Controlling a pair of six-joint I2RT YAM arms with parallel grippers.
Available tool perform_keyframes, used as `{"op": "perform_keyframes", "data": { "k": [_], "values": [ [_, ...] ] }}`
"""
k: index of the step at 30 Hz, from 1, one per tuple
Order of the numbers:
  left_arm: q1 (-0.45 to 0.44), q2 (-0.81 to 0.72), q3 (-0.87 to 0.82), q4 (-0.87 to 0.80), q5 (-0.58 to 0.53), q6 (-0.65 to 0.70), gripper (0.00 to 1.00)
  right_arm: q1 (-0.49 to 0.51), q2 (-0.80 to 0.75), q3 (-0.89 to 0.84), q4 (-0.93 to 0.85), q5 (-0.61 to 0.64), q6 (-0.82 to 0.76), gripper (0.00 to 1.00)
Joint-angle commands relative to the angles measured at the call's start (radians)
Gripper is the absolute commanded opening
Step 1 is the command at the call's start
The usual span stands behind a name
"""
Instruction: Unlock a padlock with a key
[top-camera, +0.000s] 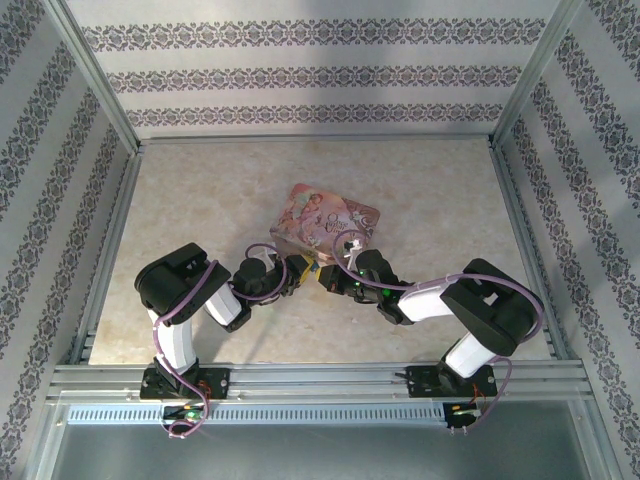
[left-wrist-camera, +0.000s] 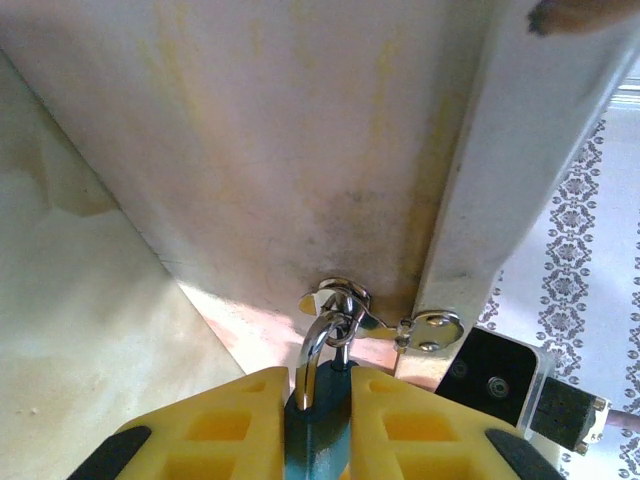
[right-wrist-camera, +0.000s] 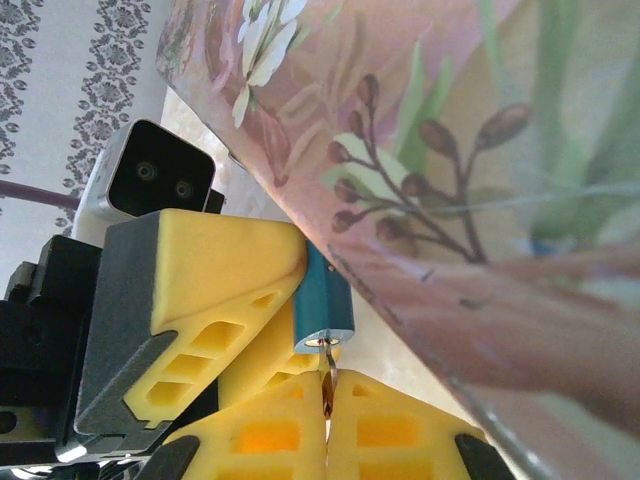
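Starting with the top camera: both arms are folded in toward the middle of the beige table (top-camera: 200, 200). The left gripper (top-camera: 292, 272) and right gripper (top-camera: 330, 280) sit nose to nose, right at the near edge of the pink box (top-camera: 325, 220). Whatever's between them is too tiny to make out from up there.

Left wrist cam is way clearer. The yellow fingers (left-wrist-camera: 220, 430) are squeezed onto the blue body of the padlock (left-wrist-camera: 318, 435), so that claw is narrow and gripping the lock. The silver shackle (left-wrist-camera: 312, 350) pokes up out of the fingers and is hooked through a little metal ring (left-wrist-camera: 345, 298) on the box's pale side, just beside a small clasp (left-wrist-camera: 435, 328).

Right wrist cam: the right claw's fingertips (right-wrist-camera: 400, 430) are pinched all the way together on the key (right-wrist-camera: 327, 385), a thin dark sliver standing up between them. Its tip meets the silvery end face of the lock's blue body, but I can't tell how far in it goes. The left claw's pads hug the lock from the left, and the flowery box wall sits right against the lock on the other side.
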Motion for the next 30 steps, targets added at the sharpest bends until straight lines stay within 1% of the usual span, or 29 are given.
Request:
{"op": "perform_keyframes", "data": {
  "k": [1,3,8,10,13,15,17,19,22,25,27,30],
  "values": [
    [-0.014,-0.026,0.012,0.051,-0.025,-0.007,0.17,0.016,-0.039,0.031,0.070,-0.041,0.020,0.00],
    [-0.014,-0.034,0.011,0.051,-0.029,-0.004,0.14,0.016,-0.041,0.030,0.072,-0.045,0.026,0.01],
    [-0.014,-0.064,0.002,0.037,-0.043,0.000,0.11,0.009,-0.079,0.000,0.058,-0.013,0.025,0.18],
    [-0.014,-0.091,0.002,0.004,-0.045,0.012,0.11,-0.002,-0.115,-0.017,0.031,0.002,0.022,0.24],
    [-0.014,-0.140,0.006,-0.060,-0.046,0.032,0.11,-0.025,-0.191,-0.055,-0.009,0.023,0.016,0.30],
    [-0.014,-0.167,0.012,-0.102,-0.047,0.046,0.10,-0.037,-0.266,-0.062,-0.102,0.041,-0.023,0.33],
    [-0.014,-0.193,0.019,-0.133,-0.044,0.052,0.10,-0.035,-0.361,-0.054,-0.255,0.080,-0.107,0.35],
    [-0.014,-0.215,0.029,-0.166,-0.039,0.059,0.10,-0.029,-0.472,-0.028,-0.434,0.133,-0.238,0.36],
    [-0.014,-0.246,0.043,-0.208,-0.034,0.068,0.10,-0.001,-0.624,-0.003,-0.597,0.223,-0.449,0.42],
    [-0.014,-0.280,0.058,-0.259,-0.030,0.080,0.10,0.035,-0.753,0.021,-0.710,0.290,-0.661,0.46],
    [-0.014,-0.304,0.068,-0.300,-0.026,0.091,0.10,0.066,-0.813,0.039,-0.760,0.335,-0.773,0.49],
    [-0.014,-0.337,0.072,-0.332,-0.030,0.099,0.09,0.119,-0.855,0.061,-0.790,0.383,-0.955,0.52]
  ]
}}
